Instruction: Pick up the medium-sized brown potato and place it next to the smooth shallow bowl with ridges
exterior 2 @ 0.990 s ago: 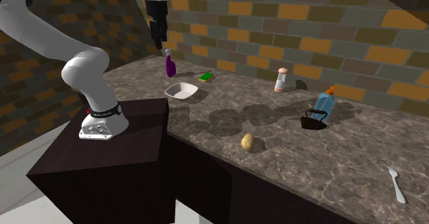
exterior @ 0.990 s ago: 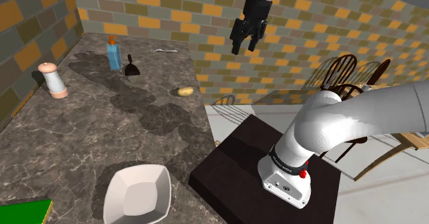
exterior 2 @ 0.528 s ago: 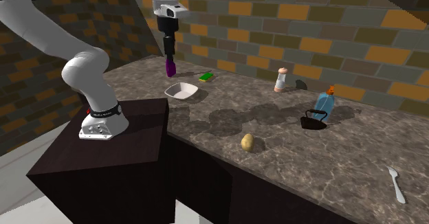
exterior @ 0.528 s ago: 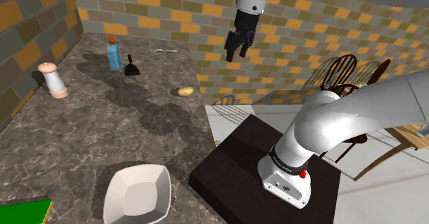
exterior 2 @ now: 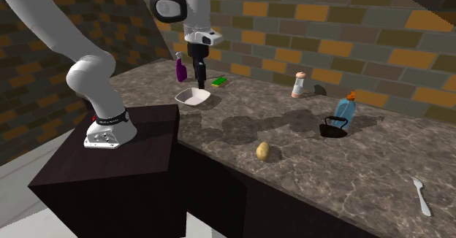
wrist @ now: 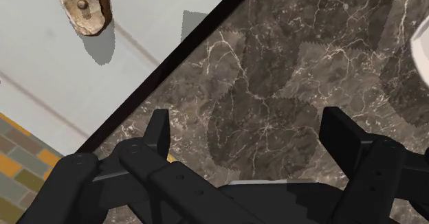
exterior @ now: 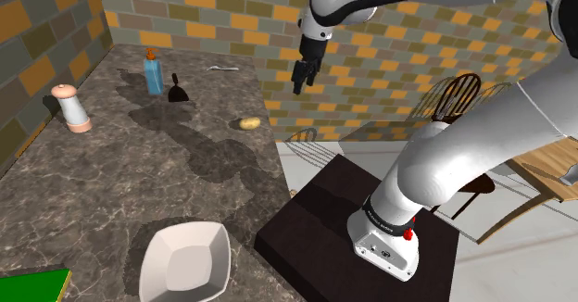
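Fingers (wrist: 160,130) gape apart above the countertop (wrist: 275,85) bearing white bowl (exterior: 185,258).

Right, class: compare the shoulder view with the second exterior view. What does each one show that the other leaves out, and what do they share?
The shoulder view adds chairs and a wooden table beyond the stand. The second exterior view adds a purple bottle near the white bowl. Both share the potato, that bowl, the blue bottle, the shaker, the fork and the raised end effector.
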You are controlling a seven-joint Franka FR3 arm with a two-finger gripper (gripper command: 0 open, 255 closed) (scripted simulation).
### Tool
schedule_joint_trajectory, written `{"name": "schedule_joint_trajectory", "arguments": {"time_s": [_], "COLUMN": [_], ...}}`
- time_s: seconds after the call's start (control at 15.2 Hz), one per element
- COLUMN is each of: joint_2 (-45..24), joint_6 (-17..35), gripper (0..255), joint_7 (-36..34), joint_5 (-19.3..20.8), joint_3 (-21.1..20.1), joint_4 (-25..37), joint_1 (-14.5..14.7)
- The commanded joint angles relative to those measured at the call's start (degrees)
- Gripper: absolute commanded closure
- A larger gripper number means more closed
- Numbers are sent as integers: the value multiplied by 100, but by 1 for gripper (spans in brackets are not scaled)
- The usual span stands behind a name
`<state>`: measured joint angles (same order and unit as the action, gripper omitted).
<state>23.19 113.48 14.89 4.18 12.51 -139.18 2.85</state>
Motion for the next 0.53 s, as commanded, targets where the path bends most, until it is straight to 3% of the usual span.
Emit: {"name": "schedule_joint_trajectory", "arguments": {"time_s": [0.0, 0.46], "joint_2": [-472, -2083], "joint_6": [333, 1246], "gripper": [0, 0], "joint_7": [359, 1596], "joint_5": [-10, -303], "joint_3": [138, 435], "joint_4": [138, 775], "joint_1": [46, 148]}}
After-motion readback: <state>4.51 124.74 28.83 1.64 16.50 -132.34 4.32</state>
